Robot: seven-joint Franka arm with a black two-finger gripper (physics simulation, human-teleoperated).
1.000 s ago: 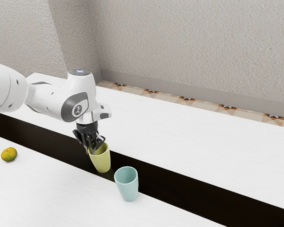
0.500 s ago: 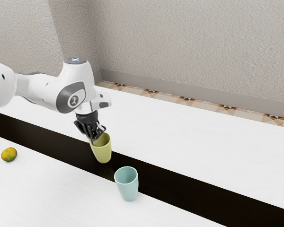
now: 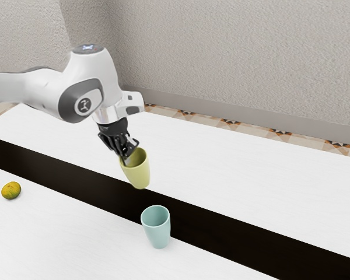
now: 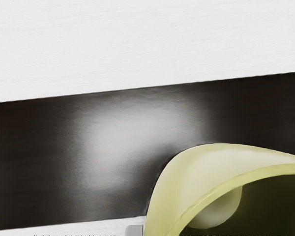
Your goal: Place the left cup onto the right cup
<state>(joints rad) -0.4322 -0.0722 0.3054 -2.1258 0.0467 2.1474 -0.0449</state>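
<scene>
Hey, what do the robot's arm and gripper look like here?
The arm is glossy white with rounded links. A grey round joint cap carries a small white mark. A small white box sits at the wrist. The gripper is black and two-fingered.

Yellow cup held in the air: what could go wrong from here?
The gripper pinches the yellow cup only at its rim, and the cup hangs tilted, so it could swing or slip out. Lowered at that tilt, it may catch the rim of the blue cup, which stands free, and tip it over.
</scene>
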